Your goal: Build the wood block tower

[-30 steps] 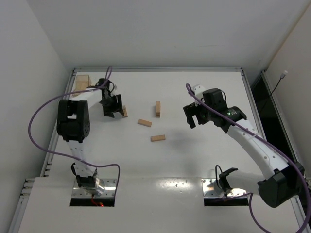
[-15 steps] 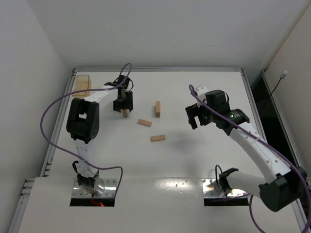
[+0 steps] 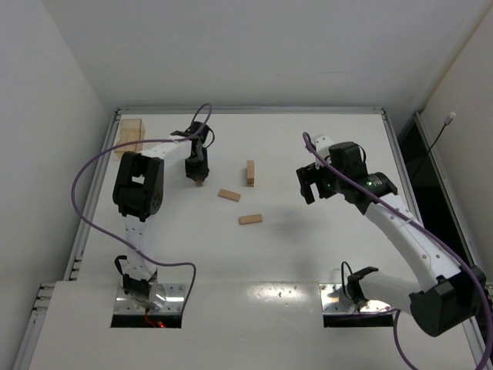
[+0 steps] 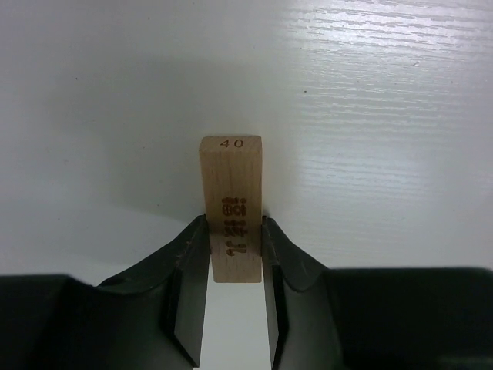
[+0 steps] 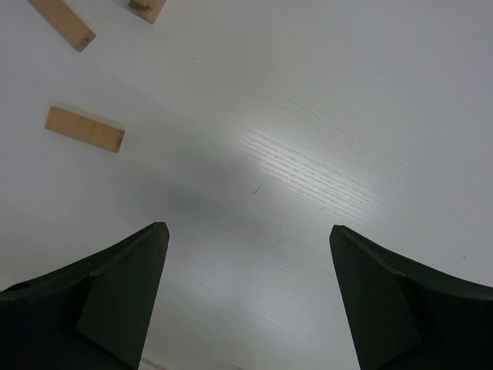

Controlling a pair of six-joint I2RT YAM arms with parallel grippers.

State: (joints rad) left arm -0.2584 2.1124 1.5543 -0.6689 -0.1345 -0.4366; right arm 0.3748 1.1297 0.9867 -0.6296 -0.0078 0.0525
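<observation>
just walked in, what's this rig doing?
Block-tower build, a small tower already started. The left gripper has its jaws closed on one wood block, left of centre. The right gripper hangs open over bare table, holding nothing. Two loose blocks and a small stack sit mid-table, as far as I can tell.

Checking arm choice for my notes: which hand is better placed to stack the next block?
Left. The left hand pinches a wood block between both fingers; the right hand hangs open above the table, holding nothing.
</observation>
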